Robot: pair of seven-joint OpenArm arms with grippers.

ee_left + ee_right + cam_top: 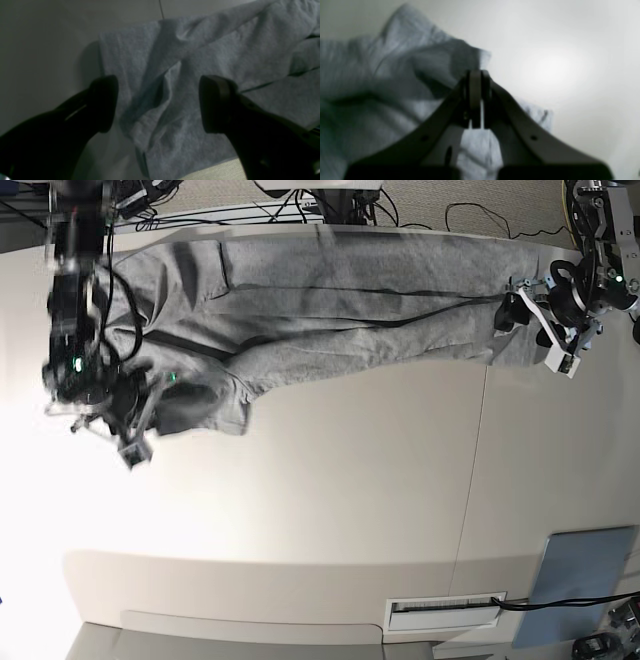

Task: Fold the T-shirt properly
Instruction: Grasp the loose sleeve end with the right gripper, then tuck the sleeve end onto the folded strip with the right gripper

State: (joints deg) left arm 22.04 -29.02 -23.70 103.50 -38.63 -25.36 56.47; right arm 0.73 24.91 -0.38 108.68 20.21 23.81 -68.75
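T-shirt lay across top of base view, folded to a long band. Left gripper hung open over one end; right gripper pinched other end. Cross-folds remained.

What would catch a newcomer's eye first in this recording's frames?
The grey T-shirt stretched in a long rumpled band across the far side of the pale table. Next, the arms at its two ends: the left gripper hangs open over a creased edge of cloth, while the right gripper is closed beside a bunched-up part; whether it pinches fabric is unclear.
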